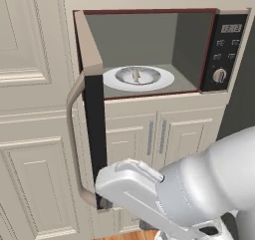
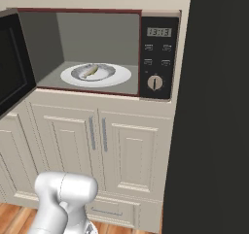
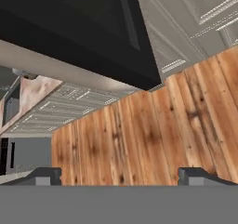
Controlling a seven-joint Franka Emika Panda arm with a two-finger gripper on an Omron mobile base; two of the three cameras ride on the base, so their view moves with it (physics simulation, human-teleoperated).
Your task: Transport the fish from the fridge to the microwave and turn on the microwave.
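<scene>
The gripper stood open and empty, its two dark fingertips set wide apart at the bottom of the hand view, with nothing between them but the wooden floor beyond; above the fingertips in that view hung the dark slab of the microwave door, with cream panelled cabinet fronts past it. In the left base view the arm reached low toward the bottom corner of the open door, the hand lying just beside that corner and the lower end of the curved handle, and whether it touched the door could not be told. The microwave sat well above the hand, its cavity exposed; on its floor rested a white plate, and on that plate a shallow grey bowl held the fish, small and pale, lying inside the bowl and well apart from the fingers; the same fish appeared end-on in the left base view. To the far side of the cavity from the door stood the black control panel, carrying a lit display, small buttons and a round knob; beneath the microwave ran cream cabinet doors with slim vertical pulls; a tall dark surface rose along the panel's side in the right base view.
</scene>
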